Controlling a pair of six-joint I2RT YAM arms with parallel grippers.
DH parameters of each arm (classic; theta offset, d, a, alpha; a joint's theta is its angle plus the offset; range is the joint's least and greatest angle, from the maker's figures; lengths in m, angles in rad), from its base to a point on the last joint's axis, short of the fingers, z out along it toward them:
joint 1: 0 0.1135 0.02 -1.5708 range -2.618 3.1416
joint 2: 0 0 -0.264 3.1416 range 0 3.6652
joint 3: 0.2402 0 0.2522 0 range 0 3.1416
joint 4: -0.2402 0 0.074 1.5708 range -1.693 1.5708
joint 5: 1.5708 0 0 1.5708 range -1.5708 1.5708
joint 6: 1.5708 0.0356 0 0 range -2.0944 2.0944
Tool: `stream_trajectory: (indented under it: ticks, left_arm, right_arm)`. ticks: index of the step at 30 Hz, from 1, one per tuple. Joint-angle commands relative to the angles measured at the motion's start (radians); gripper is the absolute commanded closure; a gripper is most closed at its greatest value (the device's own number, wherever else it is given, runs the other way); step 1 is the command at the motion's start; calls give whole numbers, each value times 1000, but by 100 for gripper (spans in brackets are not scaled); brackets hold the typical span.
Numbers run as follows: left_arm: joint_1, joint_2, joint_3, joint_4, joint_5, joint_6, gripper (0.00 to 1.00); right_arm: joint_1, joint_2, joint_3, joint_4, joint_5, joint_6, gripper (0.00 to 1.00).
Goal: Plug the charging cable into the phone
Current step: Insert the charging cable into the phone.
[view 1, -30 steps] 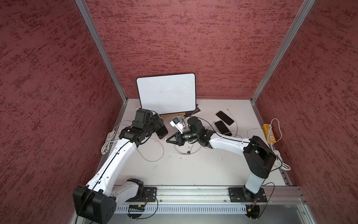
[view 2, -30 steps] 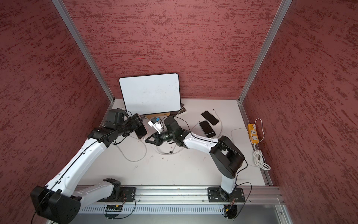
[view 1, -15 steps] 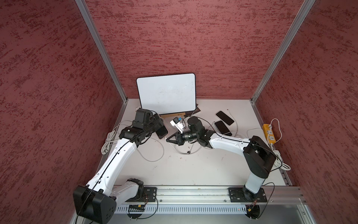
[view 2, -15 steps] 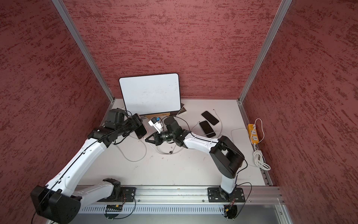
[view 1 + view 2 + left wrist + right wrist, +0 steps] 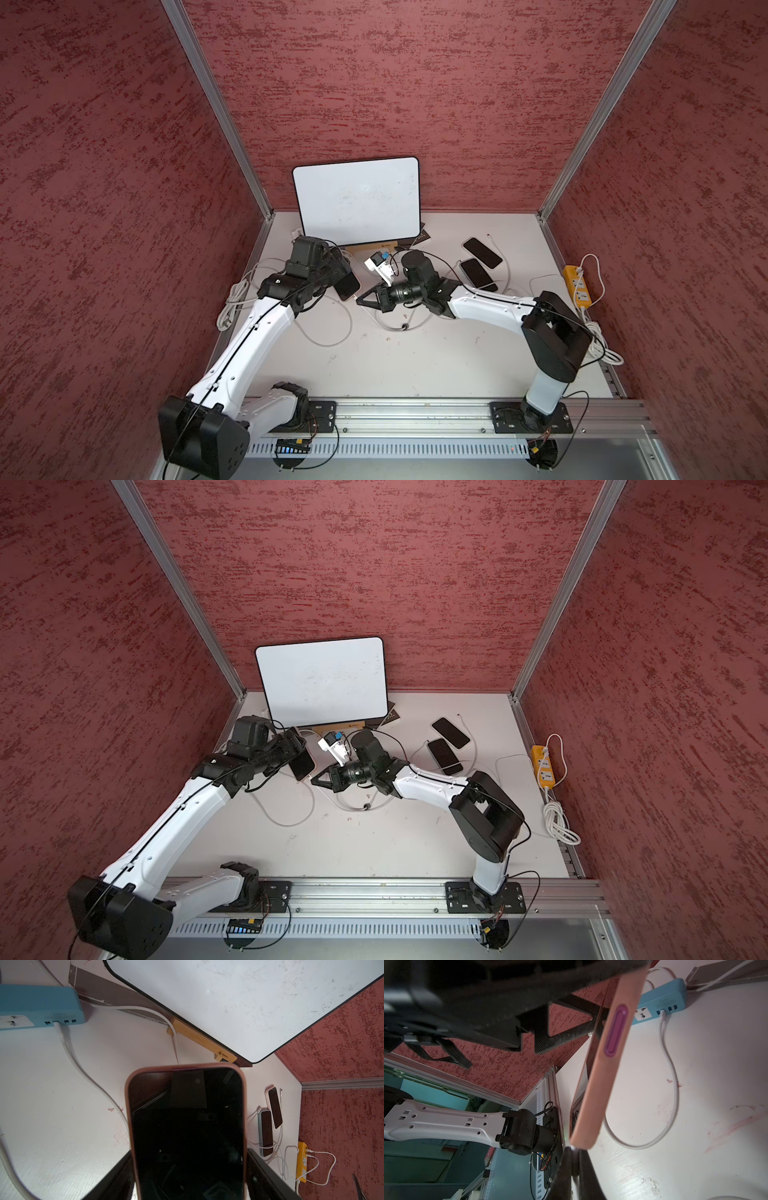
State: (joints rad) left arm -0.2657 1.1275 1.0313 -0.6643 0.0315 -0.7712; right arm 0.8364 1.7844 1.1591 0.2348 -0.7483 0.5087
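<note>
One unreadable logo (image 5: 223, 1056) marks the stand (image 5: 199, 1038) near the left pincer's (image 5: 341, 277) phone (image 5: 187, 1130).

phones (image 5: 348, 284) (image 5: 482, 252) (image 5: 478, 274): 3 | power strips (image 5: 39, 1007) (image 5: 577, 286): 2 | whiteboard (image 5: 357, 201): 1 | robot arms (image 5: 257, 336) (image 5: 490, 303): 2

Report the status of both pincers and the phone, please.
Left pincer shut on phone, raised, tilted. Right pincer shut on cable plug, tip at phone's free end. Plug seated or not: cannot tell. Nothing blocking.
</note>
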Motion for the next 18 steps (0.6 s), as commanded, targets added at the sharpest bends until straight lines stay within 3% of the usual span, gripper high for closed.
stream_trajectory:
  ticks: [1, 8, 18]
  left_arm:
    - [-4, -19, -13, 33, 10, -3, 100]
    - [-4, -28, -43, 51, -11, -11, 100]
    - [-10, -22, -63, 61, 7, -9, 100]
  right_arm:
    - [6, 15, 49, 40, 46, 31, 100]
    - [6, 40, 73, 60, 61, 145, 100]
    - [4, 68, 118, 28, 104, 109, 100]
